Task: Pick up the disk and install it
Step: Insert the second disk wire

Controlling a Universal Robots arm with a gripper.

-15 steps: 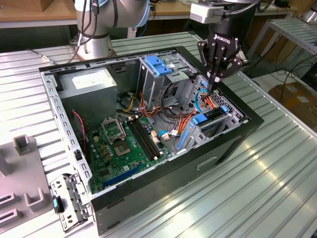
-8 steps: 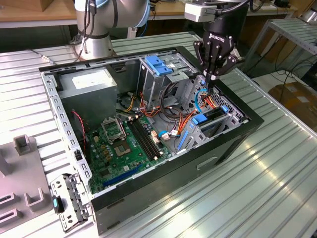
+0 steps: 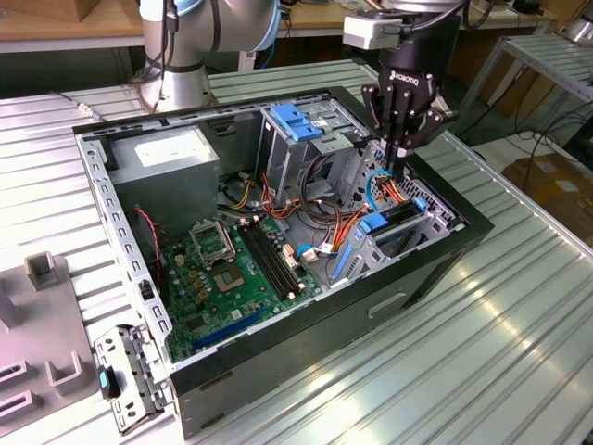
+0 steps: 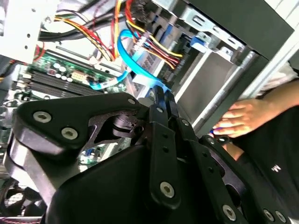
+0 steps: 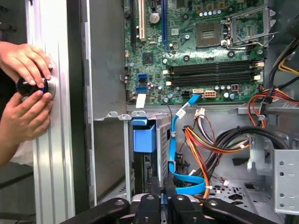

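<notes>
Black linkage of the claw (image 4: pixel 161 100) sits closest to the lens in both wrist views, its fingers (image 5: pixel 156 198) drawn together side by side with no visible gap, reaching down into the open computer case (image 3: pixel 435 269). Whether anything is pinched between the tips cannot be told.

In the exterior view the claw (image 3: pixel 397 165) hangs over the drive cage at the case's front corner, toward the exterior view's right. The disk (image 3: pixel 394 222) sits inside that lower cage, standing on edge, its blue carrier rail (image 5: pixel 144 136) showing at the end. The claw tips are at or just above the disk's upper edge; contact cannot be confirmed.

A light blue data cable (image 5: pixel 187 179) loops beside the fingers, next to a bundle of orange, yellow and red power wires (image 5: pixel 210 144). The green motherboard (image 3: pixel 232 269) lies on the case floor. A blue plastic bracket (image 3: pixel 296 120) sits atop the upper grey cage, and the grey power-supply box (image 3: pixel 167 158) occupies the far corner.

Outside the case, a person's two hands (image 5: pixel 25 88) hold a small black knob (image 5: pixel 30 86) against the ribbed metal worktop (image 3: pixel 500 343).
</notes>
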